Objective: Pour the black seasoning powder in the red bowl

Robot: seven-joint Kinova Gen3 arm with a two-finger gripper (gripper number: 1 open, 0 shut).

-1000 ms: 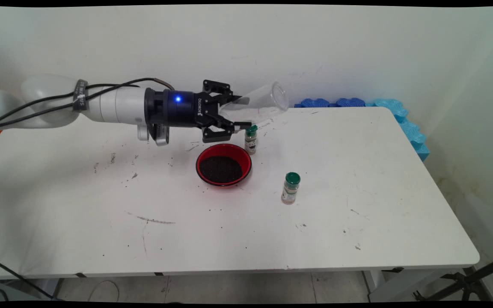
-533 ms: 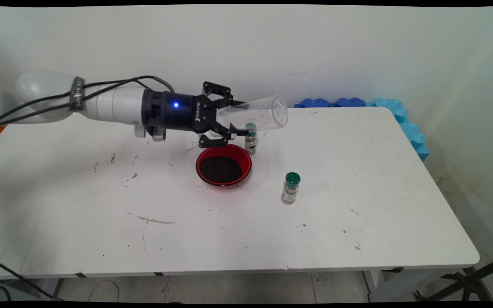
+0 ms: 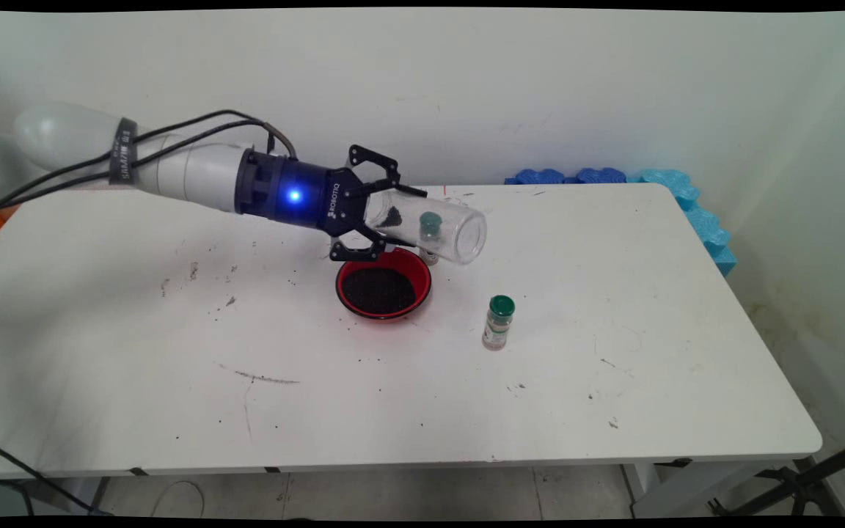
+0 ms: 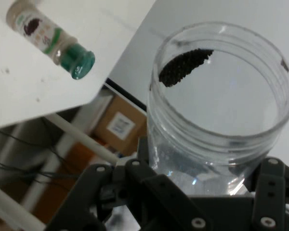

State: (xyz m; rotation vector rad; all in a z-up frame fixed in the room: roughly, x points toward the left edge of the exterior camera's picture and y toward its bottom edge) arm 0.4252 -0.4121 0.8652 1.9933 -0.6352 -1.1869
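Note:
My gripper (image 3: 382, 224) (image 4: 202, 192) is shut on a clear plastic jar (image 3: 430, 226) (image 4: 221, 110), held above the table and lying nearly on its side, base to the right and tipped slightly down. A small clump of dark grains (image 3: 393, 216) (image 4: 183, 66) clings inside the jar. Just below the gripper sits a red bowl (image 3: 383, 282) filled with dark grains. Behind the jar stands a green-capped spice bottle (image 3: 430, 224), seen through the clear wall. A second green-capped spice bottle (image 3: 498, 322) (image 4: 50, 38) stands to the right of the bowl.
The white table (image 3: 613, 381) bears scuffs and scattered dark specks. Blue foam pieces (image 3: 657, 191) lie along its back right edge. Black cables (image 3: 173, 143) hang along the arm. A black stand leg (image 3: 796, 484) shows below the table's right corner.
The hand has rolled and dipped, and the jar has swung from base tilted up to base tipped slightly down, lowering in front of the rear spice bottle.

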